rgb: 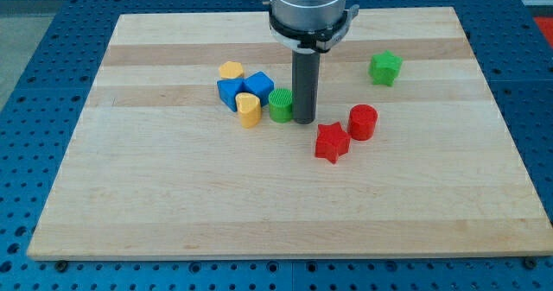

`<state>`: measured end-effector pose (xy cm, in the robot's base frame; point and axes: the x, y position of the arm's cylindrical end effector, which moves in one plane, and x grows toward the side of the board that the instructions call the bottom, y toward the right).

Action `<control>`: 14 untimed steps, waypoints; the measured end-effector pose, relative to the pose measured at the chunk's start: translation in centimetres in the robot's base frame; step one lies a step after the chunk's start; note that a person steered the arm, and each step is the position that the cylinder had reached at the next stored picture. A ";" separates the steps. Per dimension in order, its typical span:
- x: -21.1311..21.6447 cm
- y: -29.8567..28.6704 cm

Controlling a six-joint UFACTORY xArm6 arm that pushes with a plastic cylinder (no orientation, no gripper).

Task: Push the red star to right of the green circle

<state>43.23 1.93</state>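
Note:
The red star (332, 142) lies on the wooden board, right of centre. The green circle (281, 105) stands to its upper left. My tip (303, 120) rests on the board right beside the green circle's right side, up and to the left of the red star, with a small gap to the star. A red cylinder (363, 123) sits just to the star's upper right, close to it.
Two blue blocks (243, 90) and two yellow blocks (249, 110) cluster just left of the green circle. A green star-like block (385, 68) lies toward the view's upper right. The board's edge (285, 256) runs along the view's bottom.

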 end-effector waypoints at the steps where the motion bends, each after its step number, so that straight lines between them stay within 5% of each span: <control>1: 0.0 -0.3; 5: 8.6 1.9; 7: 8.9 7.6; 10: 9.4 7.4; 12: 4.4 7.4; 14: 4.1 5.8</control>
<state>47.31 7.74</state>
